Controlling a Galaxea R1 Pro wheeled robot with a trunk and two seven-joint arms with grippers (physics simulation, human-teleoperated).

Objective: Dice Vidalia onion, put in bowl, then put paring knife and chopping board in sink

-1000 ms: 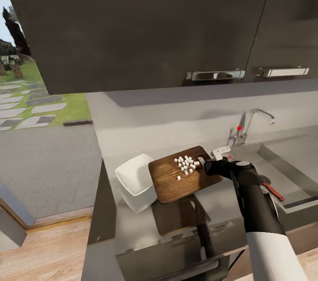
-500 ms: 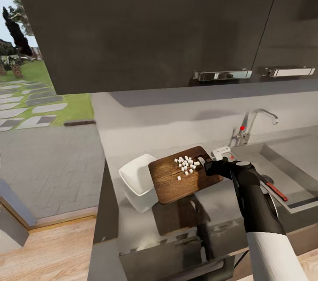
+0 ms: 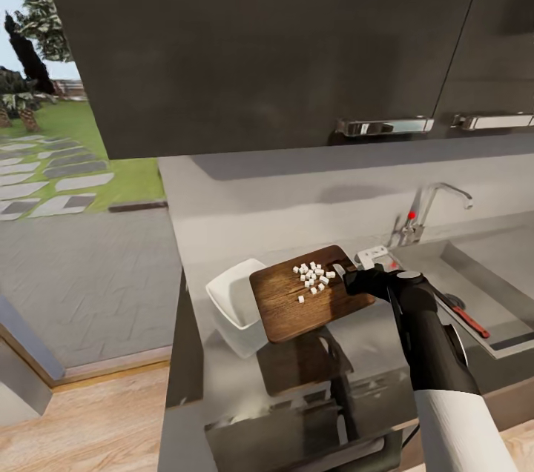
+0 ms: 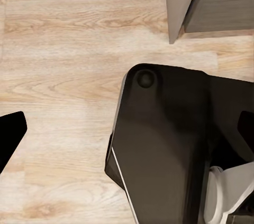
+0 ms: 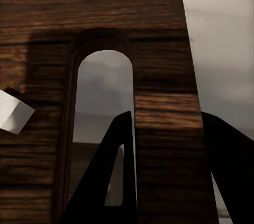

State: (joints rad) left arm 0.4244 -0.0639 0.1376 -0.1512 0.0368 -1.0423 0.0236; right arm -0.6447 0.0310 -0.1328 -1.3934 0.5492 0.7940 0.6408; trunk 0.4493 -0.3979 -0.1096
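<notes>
The right gripper (image 3: 348, 278) is holding the chopping board (image 3: 293, 301) up off the desk (image 3: 245, 376), jaws pinching its slotted end, one finger (image 5: 114, 176) poking through the slot. The diced onion (image 3: 313, 277) is sitting in a loose heap on the board, which is hanging just beside the white bowl (image 3: 231, 291). The paring knife (image 3: 469, 321) is lying in the sink (image 3: 482, 272). The left jaws are pointing at the wooden floor (image 4: 63, 76); I cannot tell their state.
</notes>
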